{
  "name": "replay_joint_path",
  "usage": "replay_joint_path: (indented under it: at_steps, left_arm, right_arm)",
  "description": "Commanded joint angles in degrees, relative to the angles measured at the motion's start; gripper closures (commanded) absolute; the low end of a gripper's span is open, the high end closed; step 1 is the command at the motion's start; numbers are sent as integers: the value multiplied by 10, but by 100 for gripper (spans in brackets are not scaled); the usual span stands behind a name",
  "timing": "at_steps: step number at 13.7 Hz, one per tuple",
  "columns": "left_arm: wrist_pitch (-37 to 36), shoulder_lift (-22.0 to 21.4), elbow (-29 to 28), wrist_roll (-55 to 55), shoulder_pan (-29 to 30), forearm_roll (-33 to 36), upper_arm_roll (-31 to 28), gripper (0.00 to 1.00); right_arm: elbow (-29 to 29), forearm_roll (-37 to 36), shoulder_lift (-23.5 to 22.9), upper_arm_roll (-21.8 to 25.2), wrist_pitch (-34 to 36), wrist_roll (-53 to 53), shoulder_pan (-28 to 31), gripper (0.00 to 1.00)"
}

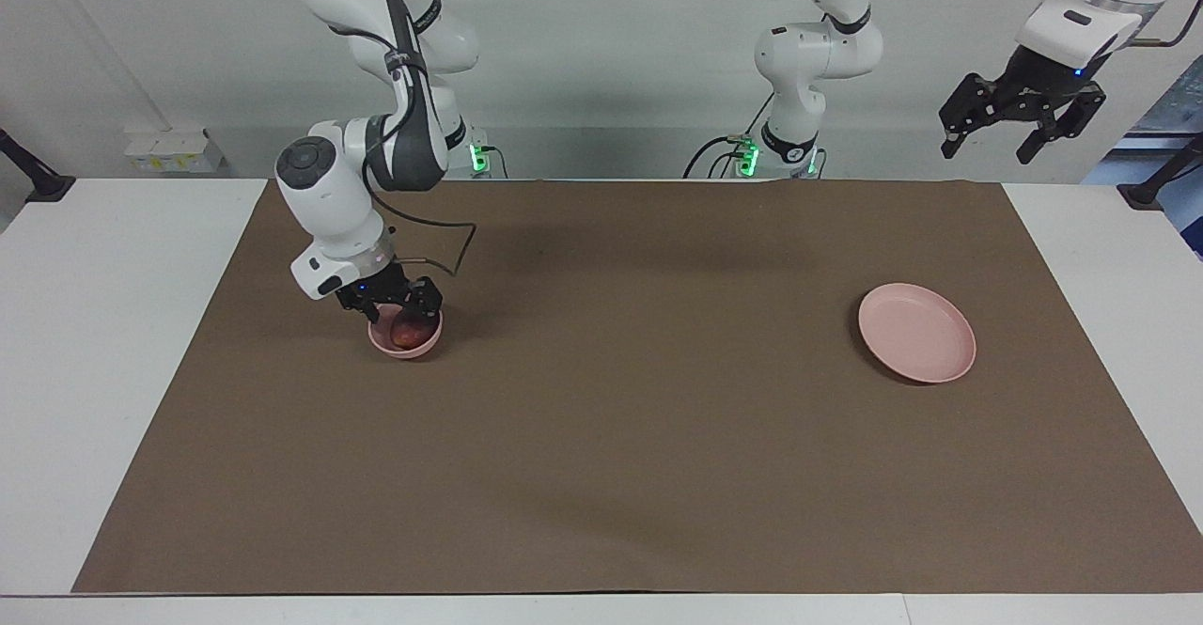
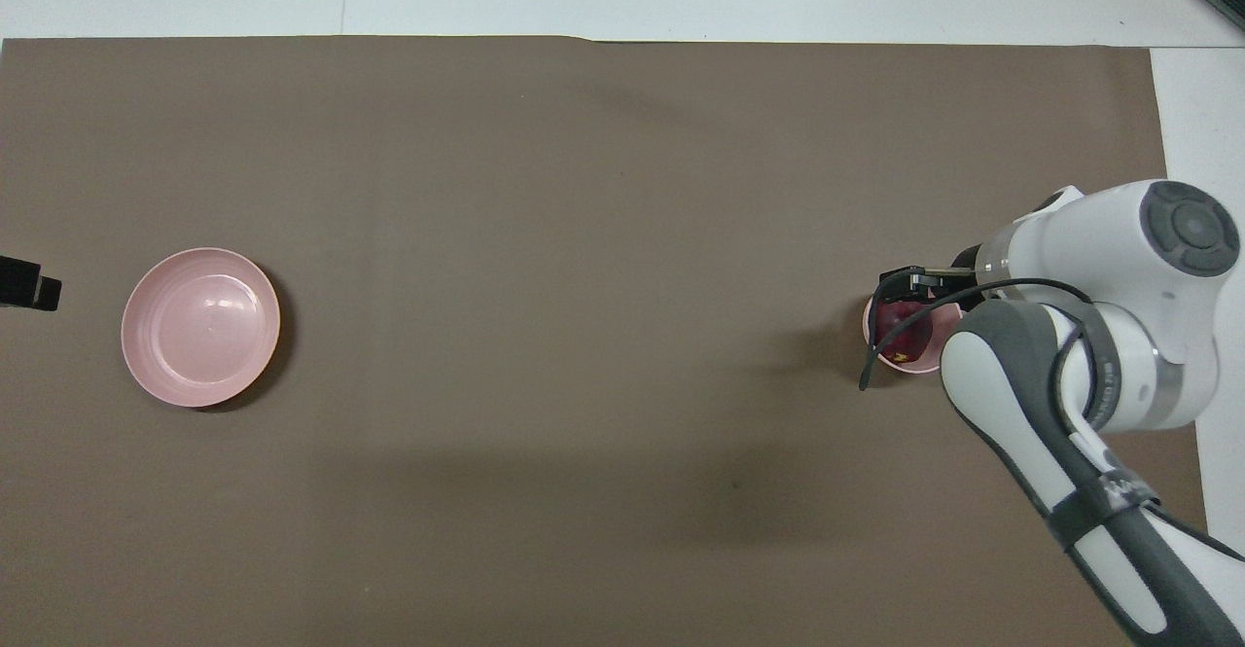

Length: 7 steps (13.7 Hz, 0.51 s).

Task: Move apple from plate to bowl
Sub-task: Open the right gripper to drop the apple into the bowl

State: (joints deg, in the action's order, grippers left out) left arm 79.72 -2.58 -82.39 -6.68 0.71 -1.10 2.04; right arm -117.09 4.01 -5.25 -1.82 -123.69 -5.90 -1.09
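The dark red apple (image 1: pixel 407 332) lies inside the small pink bowl (image 1: pixel 382 343) toward the right arm's end of the table. My right gripper (image 1: pixel 395 309) is directly over the bowl, its fingers spread wider than the apple and just above it. In the overhead view the right arm covers part of the bowl (image 2: pixel 901 366); part of the apple (image 2: pixel 900 329) shows under the gripper (image 2: pixel 916 289). The wide pink plate (image 1: pixel 916 332) lies empty toward the left arm's end and shows in the overhead view (image 2: pixel 199 326) too. My left gripper (image 1: pixel 1023 136) waits open, raised past the mat's edge.
A brown mat (image 1: pixel 620 437) covers most of the white table. A black cable loops from the right wrist beside the bowl. The left gripper's tip (image 2: pixel 24 284) shows at the overhead view's edge beside the plate.
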Motion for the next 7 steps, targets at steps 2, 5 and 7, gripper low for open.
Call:
replay_joint_path:
  at_steps: [2, 5, 7]
  left_arm:
    - [1, -24, -29, -8, 8, 13, 6, 0]
    - [3, -23, -26, -9, 8, 13, 5, 0]
    - [3, -23, -26, -8, 8, 12, 6, 0]
  right_arm:
    - [101, -36, 20, 0, 118, -5, 12, 0]
    - [168, -47, 44, 5, 208, -3, 19, 0]
    - [172, -46, 77, 7, 230, -1, 26, 0]
